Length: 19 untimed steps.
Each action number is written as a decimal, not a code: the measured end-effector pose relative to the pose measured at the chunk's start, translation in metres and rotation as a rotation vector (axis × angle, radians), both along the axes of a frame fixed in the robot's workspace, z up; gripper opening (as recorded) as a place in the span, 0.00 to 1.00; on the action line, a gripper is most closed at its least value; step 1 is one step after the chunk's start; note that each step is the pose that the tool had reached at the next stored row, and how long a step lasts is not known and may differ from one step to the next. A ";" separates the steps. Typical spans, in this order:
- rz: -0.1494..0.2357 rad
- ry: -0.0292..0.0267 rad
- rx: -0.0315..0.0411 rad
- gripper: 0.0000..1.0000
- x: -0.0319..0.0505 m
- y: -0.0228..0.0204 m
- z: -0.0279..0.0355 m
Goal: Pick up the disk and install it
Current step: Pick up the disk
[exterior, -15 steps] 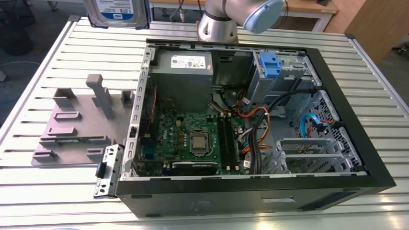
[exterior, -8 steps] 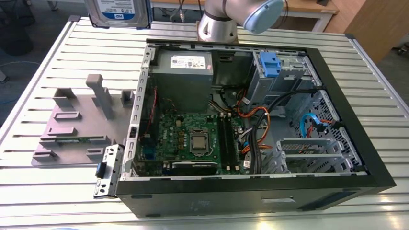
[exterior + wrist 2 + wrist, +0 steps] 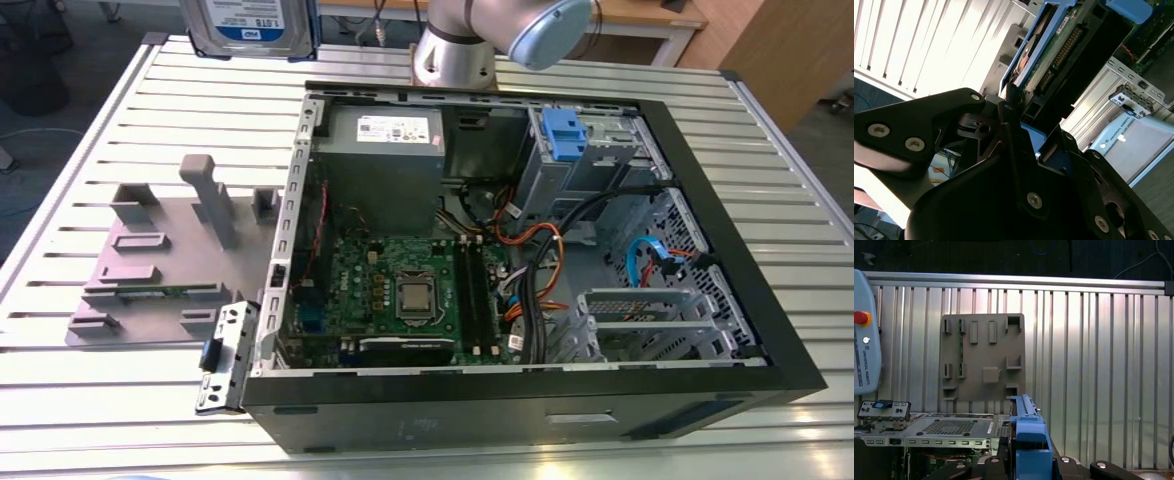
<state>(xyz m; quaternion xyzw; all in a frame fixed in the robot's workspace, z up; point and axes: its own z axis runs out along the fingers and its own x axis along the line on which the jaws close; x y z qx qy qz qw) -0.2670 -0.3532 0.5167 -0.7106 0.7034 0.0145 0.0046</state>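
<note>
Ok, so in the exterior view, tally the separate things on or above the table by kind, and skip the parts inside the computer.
disk: 1
open computer case: 1
grey holder plate: 1
metal bracket: 1
robot arm: 1
Total: 5
</note>
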 end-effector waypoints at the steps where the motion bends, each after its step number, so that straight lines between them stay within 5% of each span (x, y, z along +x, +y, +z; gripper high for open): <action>1: 0.000 0.0000 0.0000 0.36 0.0003 0.0000 0.0000; 19: 0.000 0.0000 0.0000 0.36 0.0049 0.0000 -0.0001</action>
